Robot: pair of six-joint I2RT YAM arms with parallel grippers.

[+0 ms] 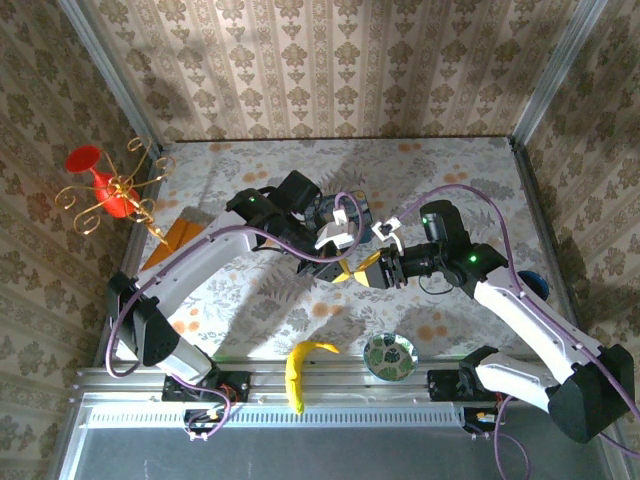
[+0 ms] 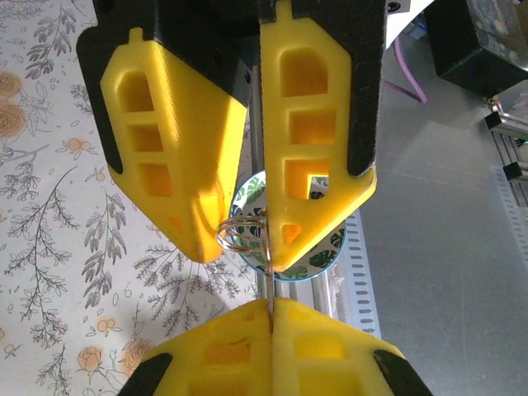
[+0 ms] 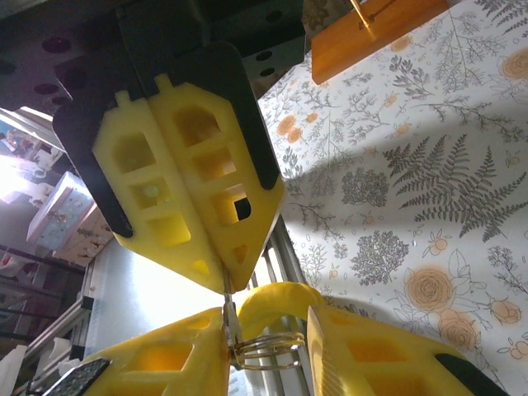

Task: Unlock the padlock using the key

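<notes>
Pretty crowded in the middle here. Looking down from above: got a banana (image 1: 305, 372) lying across the metal rail (image 1: 345, 388) at the near edge, and a small leaf-patterned dish (image 1: 389, 355) just right of it, both sitting below the spot where the two arms meet. Off on the left, spotted a red vase (image 1: 98, 178) with a gold wire ornament (image 1: 112, 198) right by it, plus an orange wooden block (image 1: 178, 235) nearby.

Up close: seeing the left gripper (image 2: 271, 307) clamped fully closed on the key (image 2: 270, 280), thin blade pinched at the very fingertips, up in the air with the dish behind it. Seeing the right gripper (image 3: 268, 334) tip to tip with it, fingers partway apart and the key ring (image 3: 266, 346) sitting in the gap. Can't tell whether it's actually squeezing the ring.

Underneath, a white cloth (image 1: 450, 180) printed with ferns and orange flowers. All around, beige damask wallpaper (image 1: 330, 70) and aluminium corner posts (image 1: 110, 70).
</notes>
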